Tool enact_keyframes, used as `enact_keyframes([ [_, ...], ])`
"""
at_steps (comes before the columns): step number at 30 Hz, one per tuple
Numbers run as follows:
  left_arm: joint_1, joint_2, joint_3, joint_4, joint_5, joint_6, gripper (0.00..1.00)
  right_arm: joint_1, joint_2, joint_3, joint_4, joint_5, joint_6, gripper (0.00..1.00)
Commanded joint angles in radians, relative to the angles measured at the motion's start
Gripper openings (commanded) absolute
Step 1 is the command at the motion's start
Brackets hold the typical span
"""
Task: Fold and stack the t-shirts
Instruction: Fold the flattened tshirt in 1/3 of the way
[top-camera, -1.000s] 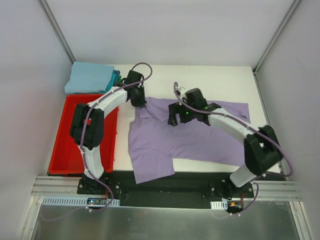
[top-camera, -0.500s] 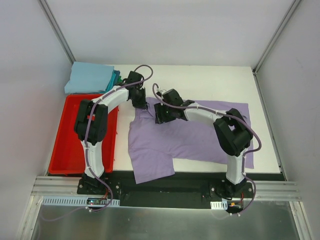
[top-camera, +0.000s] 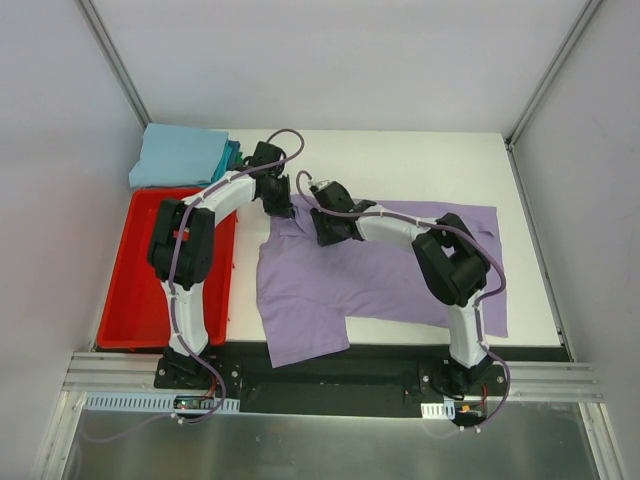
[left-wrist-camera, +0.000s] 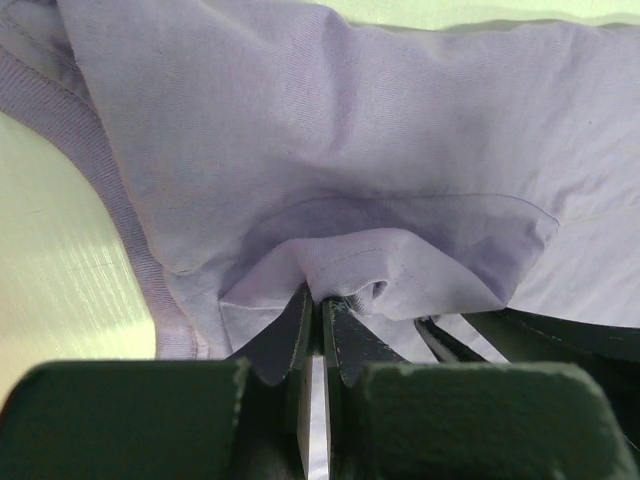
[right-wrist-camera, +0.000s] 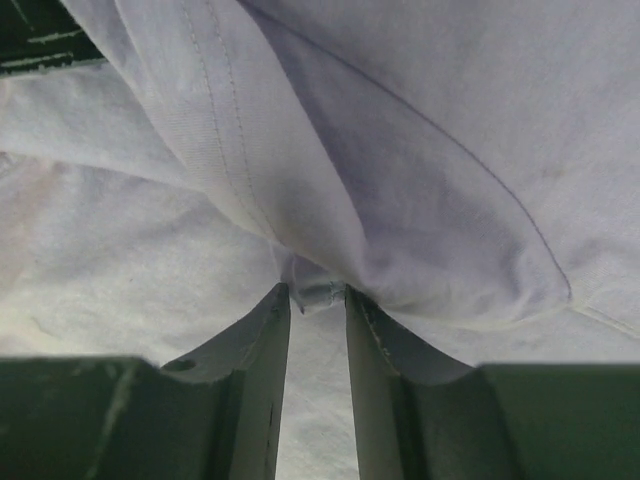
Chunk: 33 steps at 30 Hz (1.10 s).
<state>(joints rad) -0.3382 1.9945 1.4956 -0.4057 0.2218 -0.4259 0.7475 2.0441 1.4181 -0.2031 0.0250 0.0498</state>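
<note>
A lavender t-shirt (top-camera: 385, 275) lies spread on the white table, partly rumpled at its top left. My left gripper (top-camera: 284, 208) is at that top left corner, shut on a pinched fold of the lavender cloth (left-wrist-camera: 340, 150), with the fold bunched at its tips (left-wrist-camera: 322, 300). My right gripper (top-camera: 322, 230) is just to the right of it on the shirt's upper edge. Its jaws stand narrow, with a small hem fold of the shirt (right-wrist-camera: 450, 150) caught between the tips (right-wrist-camera: 317, 290). A folded light blue shirt (top-camera: 178, 155) lies on a teal one (top-camera: 233, 155) at the back left.
A red plastic bin (top-camera: 125, 295) stands left of the shirt, beside the left arm. The white table (top-camera: 420, 165) ends at grey walls behind and to either side. The shirt's lower left part hangs over the table's near edge onto the black base plate (top-camera: 380, 365).
My right gripper has swung left along the shirt's top edge toward the left gripper, and its jaws have narrowed onto a fold. The left gripper has stayed put, still shut on the cloth.
</note>
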Motion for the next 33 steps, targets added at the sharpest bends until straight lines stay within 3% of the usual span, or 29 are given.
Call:
enact_keyframes([
  [1, 0.01, 0.003, 0.014, -0.002, 0.017, 0.018, 0.0, 0.023, 0.025, 0.059, -0.047, 0.108, 0.008, 0.28],
  [8, 0.011, -0.031, 0.003, -0.001, 0.004, 0.016, 0.0, 0.024, -0.051, 0.047, -0.055, 0.145, -0.021, 0.0],
  [19, -0.004, -0.181, -0.182, 0.044, 0.011, -0.019, 0.0, 0.023, -0.222, 0.001, -0.212, 0.125, -0.122, 0.0],
  [33, -0.165, -0.407, -0.451, 0.038, -0.111, -0.145, 0.0, 0.007, -0.337, -0.097, -0.274, 0.052, -0.179, 0.0],
])
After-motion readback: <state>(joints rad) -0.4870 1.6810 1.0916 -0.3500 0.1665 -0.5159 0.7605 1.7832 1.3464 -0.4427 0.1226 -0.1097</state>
